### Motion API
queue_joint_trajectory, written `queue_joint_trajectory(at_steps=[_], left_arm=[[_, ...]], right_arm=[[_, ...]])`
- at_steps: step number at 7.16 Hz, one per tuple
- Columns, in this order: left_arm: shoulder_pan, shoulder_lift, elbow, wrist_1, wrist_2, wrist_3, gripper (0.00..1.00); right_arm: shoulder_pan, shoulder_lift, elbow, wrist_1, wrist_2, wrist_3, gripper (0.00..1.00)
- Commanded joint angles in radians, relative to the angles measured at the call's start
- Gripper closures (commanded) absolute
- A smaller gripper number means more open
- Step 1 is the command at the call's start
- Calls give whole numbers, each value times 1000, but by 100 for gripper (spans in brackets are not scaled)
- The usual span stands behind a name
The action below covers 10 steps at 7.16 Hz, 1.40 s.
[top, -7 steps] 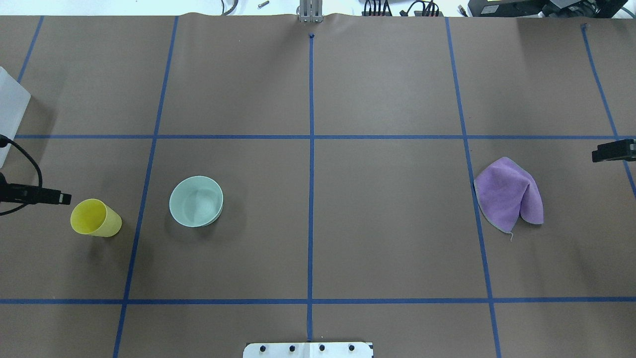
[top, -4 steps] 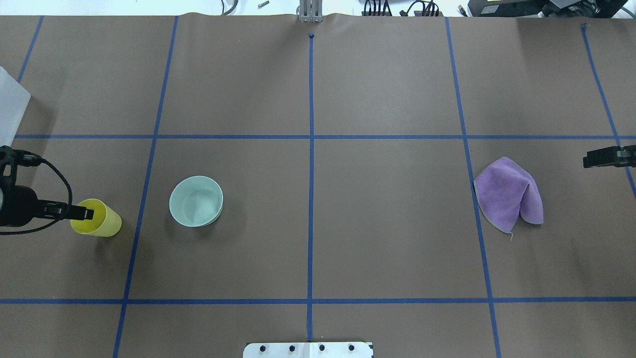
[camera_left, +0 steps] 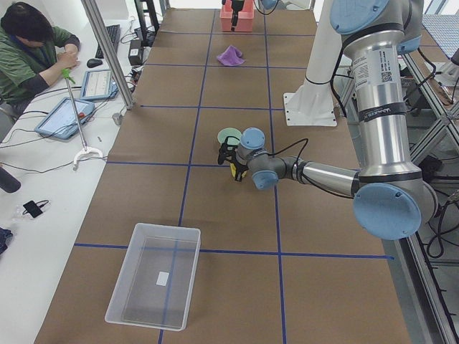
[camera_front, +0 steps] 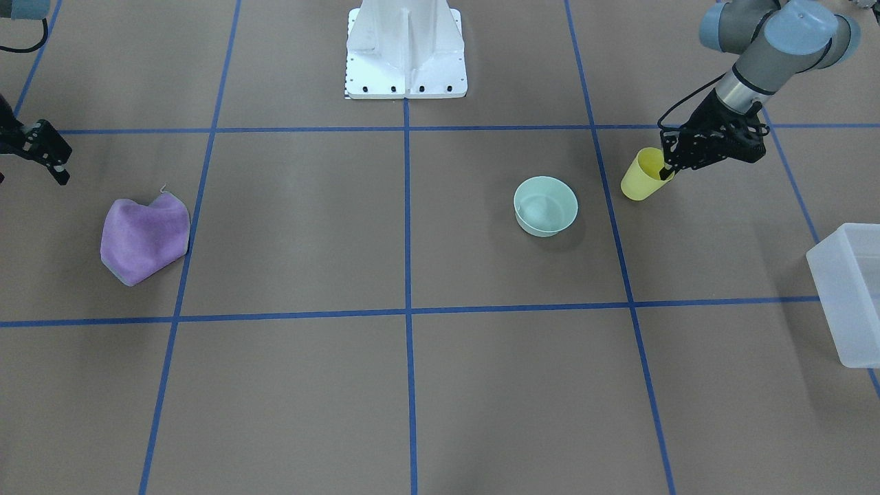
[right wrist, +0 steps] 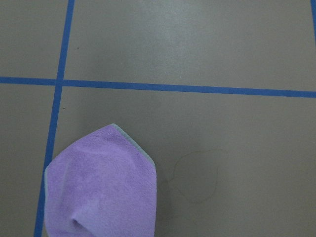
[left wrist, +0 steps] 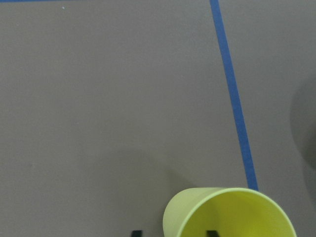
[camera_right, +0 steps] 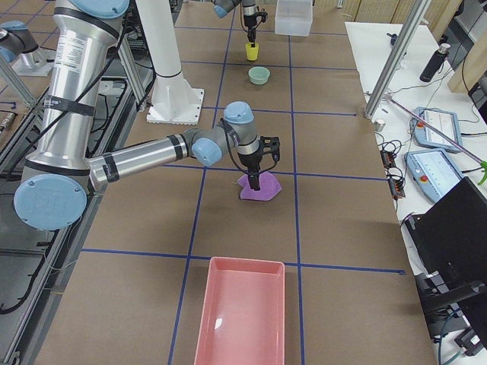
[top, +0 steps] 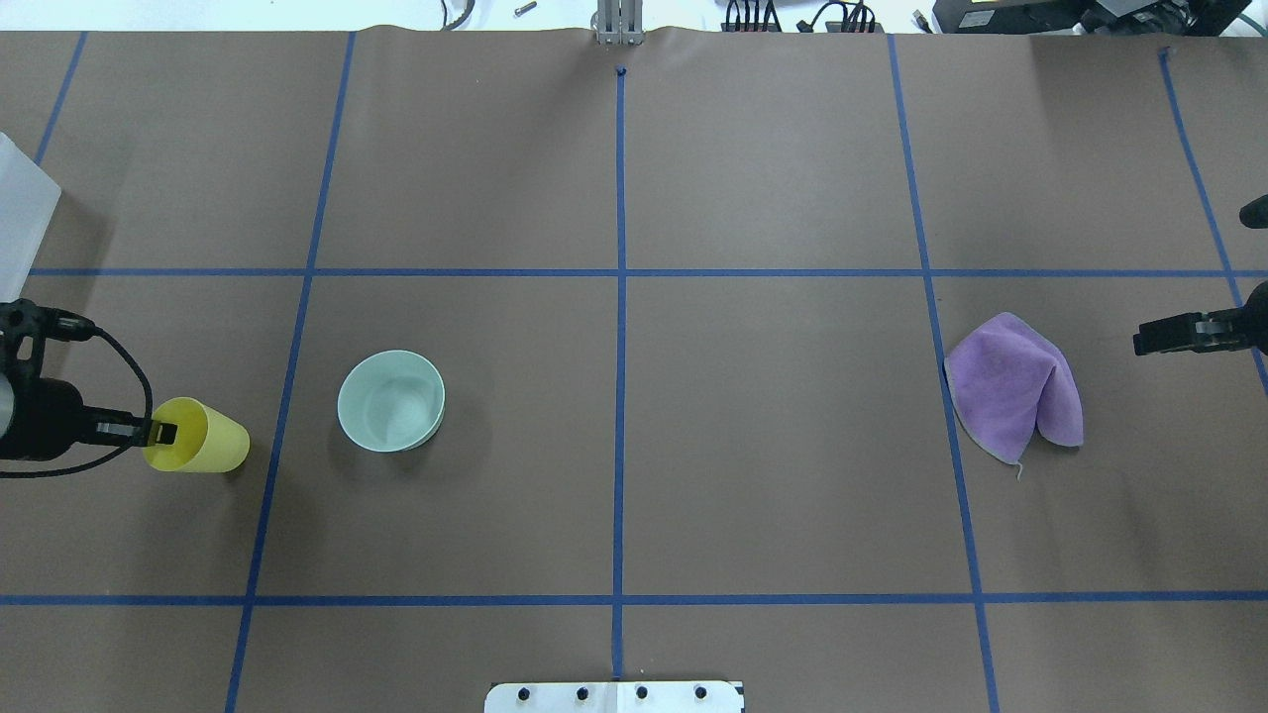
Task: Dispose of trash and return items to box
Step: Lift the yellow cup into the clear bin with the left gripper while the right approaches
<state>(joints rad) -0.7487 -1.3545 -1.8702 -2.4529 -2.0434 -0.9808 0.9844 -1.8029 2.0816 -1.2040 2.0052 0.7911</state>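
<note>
Overhead exterior view, and the left gripper [top: 163, 433] has slid in from beside the yellow plastic tumbler [top: 208, 448] to straddle its rim. One finger is inside, one outside, with the jaws nearly shut and pinching the wall. The tumbler has been nudged a touch toward the small pale mint-green round plastic bowl [top: 390, 401], which sits untouched, upright and just beside it.

The frosted translucent white plastic bin [top: 20, 213] waits at the table's edge, farther from the bowl than the tumbler is, on the same side. Well apart from the bowl on its other side, the right gripper [top: 1149, 340] has crept closer to the crumpled purple cloth [top: 1010, 386]. Its jaws are wide open.

So the first pick looks to be the tumbler, and the bowl's turn comes later.
</note>
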Motion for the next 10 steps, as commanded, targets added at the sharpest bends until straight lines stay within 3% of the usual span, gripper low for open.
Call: queue_joint_trajectory(at_steps=[1,2,3,4,5,6,7,9,10], left_arm=[[-210,2,-20,75,-190,142,100],[-403,-17,-26,268,-292,417,100],[-575,-111,-21,556,-303,722,100],[-721,-271,23,873,-297,1018,100],[-832,-446,183,1035,-293,1270,100],[-865,-519,354,1017,-287,1356,100],[-865,-544,497,873,-284,1357,100],[-851,-546,810,478,-165,1344,100],[-824,-534,868,395,-135,1320,100]], right_arm=[[-27,2,0,1,1,2,0],[-33,11,-2,1,3,4,0],[-39,22,-2,1,4,13,0],[-56,49,-3,0,1,54,0],[-70,85,-23,-5,1,71,0],[-78,117,-56,1,0,71,0],[-82,144,-83,1,-2,80,0],[-87,149,-92,1,-6,83,0],[-89,149,-91,1,-6,83,0]])
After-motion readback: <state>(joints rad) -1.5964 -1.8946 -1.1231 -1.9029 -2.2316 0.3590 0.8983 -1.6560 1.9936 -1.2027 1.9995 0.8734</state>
